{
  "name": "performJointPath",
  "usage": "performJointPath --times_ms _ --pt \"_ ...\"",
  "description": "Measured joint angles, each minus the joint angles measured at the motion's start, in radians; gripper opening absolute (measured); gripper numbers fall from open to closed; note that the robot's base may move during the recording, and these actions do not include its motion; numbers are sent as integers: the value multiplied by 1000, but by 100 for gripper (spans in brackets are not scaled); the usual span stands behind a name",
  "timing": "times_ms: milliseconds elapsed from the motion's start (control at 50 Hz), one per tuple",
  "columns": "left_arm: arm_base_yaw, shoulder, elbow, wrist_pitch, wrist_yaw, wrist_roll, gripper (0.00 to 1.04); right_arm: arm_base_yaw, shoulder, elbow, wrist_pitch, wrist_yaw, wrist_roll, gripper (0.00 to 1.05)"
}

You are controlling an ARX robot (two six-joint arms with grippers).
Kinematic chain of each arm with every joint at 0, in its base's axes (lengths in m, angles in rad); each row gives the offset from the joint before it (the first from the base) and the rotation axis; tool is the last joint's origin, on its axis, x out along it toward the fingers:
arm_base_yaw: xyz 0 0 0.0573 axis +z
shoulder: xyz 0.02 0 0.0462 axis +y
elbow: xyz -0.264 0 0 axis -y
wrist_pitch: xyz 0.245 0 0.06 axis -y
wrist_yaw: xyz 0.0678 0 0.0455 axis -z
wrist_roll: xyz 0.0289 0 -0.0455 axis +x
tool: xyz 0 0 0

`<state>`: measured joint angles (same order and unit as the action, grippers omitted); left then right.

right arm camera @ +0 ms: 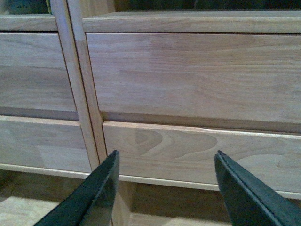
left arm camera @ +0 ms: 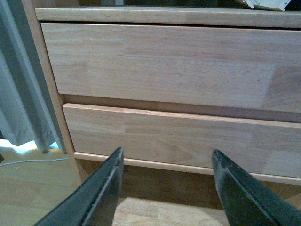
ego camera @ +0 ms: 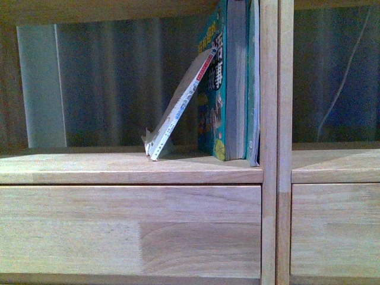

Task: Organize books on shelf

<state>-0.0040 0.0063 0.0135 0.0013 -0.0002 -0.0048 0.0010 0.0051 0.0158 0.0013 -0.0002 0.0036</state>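
In the front view the thin white-and-blue paperback (ego camera: 181,107) leans steeply, its foot on the shelf board (ego camera: 119,167) and its top against the thick teal book (ego camera: 225,83). That thick book stands upright with a slim teal one (ego camera: 254,83) pressed against the vertical divider (ego camera: 269,119). No arm shows in the front view. My left gripper (left arm camera: 167,157) is open and empty, low before the wooden drawer fronts (left arm camera: 164,66). My right gripper (right arm camera: 165,157) is likewise open with nothing between its fingers, facing drawer fronts (right arm camera: 197,70) beside a divider (right arm camera: 80,84).
Behind the open-backed cubby hangs a grey curtain (ego camera: 107,83). A second cubby (ego camera: 335,77) lies right of the divider, with a white cable (ego camera: 344,77) behind it. The curtain (left arm camera: 21,94) and wooden floor (left arm camera: 33,188) show left of the shelf unit in the left wrist view.
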Motion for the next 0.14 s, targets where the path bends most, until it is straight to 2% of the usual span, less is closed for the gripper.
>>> performJointPath --times_ms 80,140 --pt "0 0 0 0 0 0 83 0 0 0 0 0 0 82" --pt "0 0 0 0 0 0 94 0 0 0 0 0 0 92"
